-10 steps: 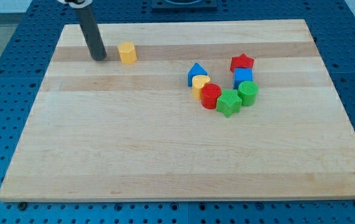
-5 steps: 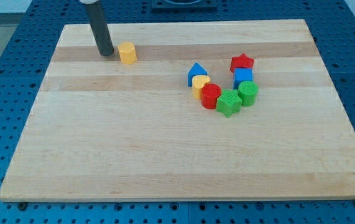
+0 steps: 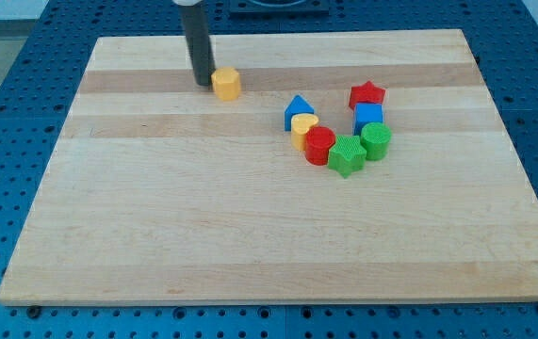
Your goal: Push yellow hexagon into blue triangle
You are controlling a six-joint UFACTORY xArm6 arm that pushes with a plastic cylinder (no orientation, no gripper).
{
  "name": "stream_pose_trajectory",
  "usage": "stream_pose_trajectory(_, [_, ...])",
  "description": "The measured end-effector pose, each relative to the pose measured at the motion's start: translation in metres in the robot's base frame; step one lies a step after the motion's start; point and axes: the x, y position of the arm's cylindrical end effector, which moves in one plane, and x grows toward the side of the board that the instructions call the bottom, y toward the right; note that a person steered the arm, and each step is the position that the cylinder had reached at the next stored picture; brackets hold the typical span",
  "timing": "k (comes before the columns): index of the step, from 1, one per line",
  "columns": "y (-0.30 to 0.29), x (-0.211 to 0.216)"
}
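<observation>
Against the yellow hexagon (image 3: 227,84) (view's left side) rests my tip (image 3: 202,84).

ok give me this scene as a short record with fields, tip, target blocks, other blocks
tip: my tip against the view's left side of the yellow hexagon
target: blue triangle, to the view's right and lower, apart from the hexagon
cluster: yellow block, red cylinder, green star, green cylinder, blue cube, red star
surface: wooden board

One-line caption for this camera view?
My tip pressing the yellow hexagon's left side, blue triangle off to its right.
</observation>
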Motion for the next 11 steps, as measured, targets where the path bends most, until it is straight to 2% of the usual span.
stream_pose_trajectory(1, [0.044, 0.002])
stream_pose_trajectory(3, [0.09, 0.008])
stream_pose_trajectory(4, [0.095, 0.008])
stream_pose_trajectory(5, [0.07, -0.014])
stream_pose_trajectory(6, [0.011, -0.022])
stream_pose_trajectory(7, [-0.014, 0.009])
stream_pose_trajectory(8, [-0.006, 0.023])
stream_pose_trajectory(10, [0.053, 0.023])
stream_pose_trajectory(11, [0.062, 0.023])
